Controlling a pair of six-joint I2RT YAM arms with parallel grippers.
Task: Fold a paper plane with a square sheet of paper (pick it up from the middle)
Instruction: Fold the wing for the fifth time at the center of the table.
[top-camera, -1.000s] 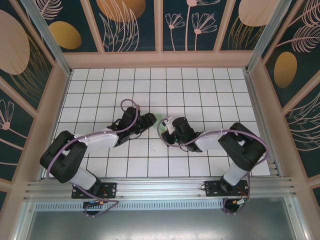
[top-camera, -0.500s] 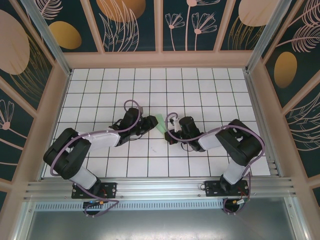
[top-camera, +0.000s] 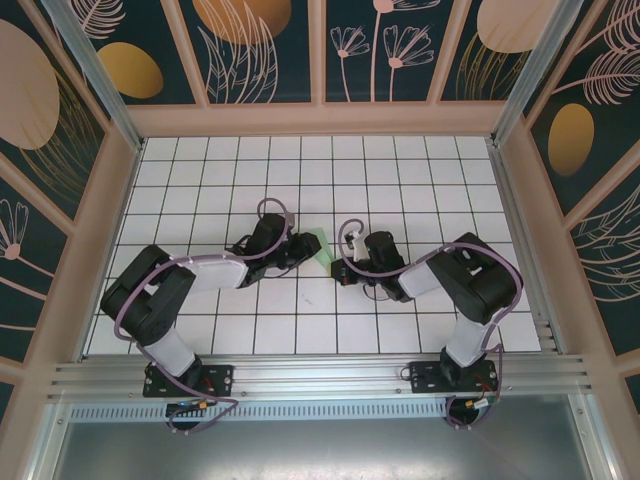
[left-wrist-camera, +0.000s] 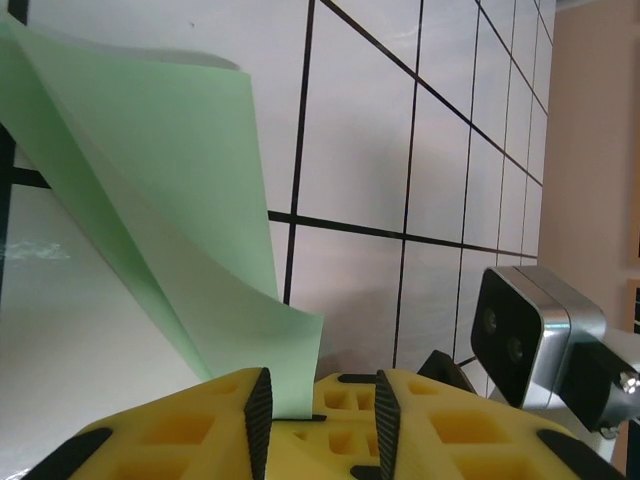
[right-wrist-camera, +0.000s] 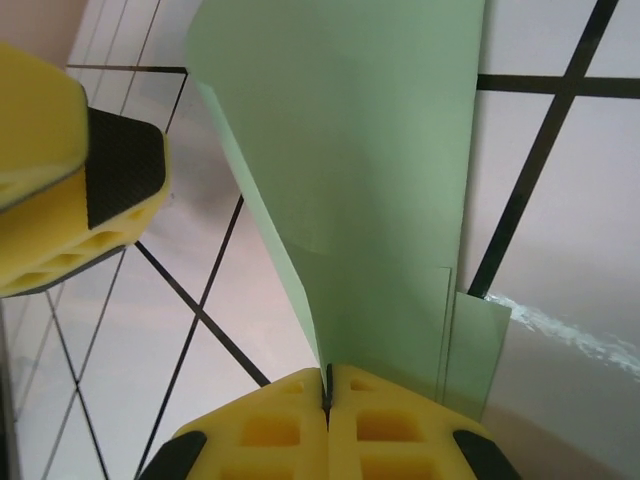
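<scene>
Pinching green paper (right-wrist-camera: 340, 190), right gripper (right-wrist-camera: 327, 372) pressed together; left gripper (left-wrist-camera: 322, 400) part open beside the paper.

The left hand (top-camera: 298, 248), the right hand (top-camera: 348, 260) and the folded green paper (top-camera: 318, 242) between them are crowding the middle of the surface (top-camera: 400, 170), while bare grid squares are lying open toward the far wall (top-camera: 320, 118) and both sides.

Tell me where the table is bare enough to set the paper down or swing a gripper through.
Free: the far rows of the table under the back wall, and the near squares between the left arm and right arm. Crowded: the centre, where the left gripper and right gripper meet on the green paper.
</scene>
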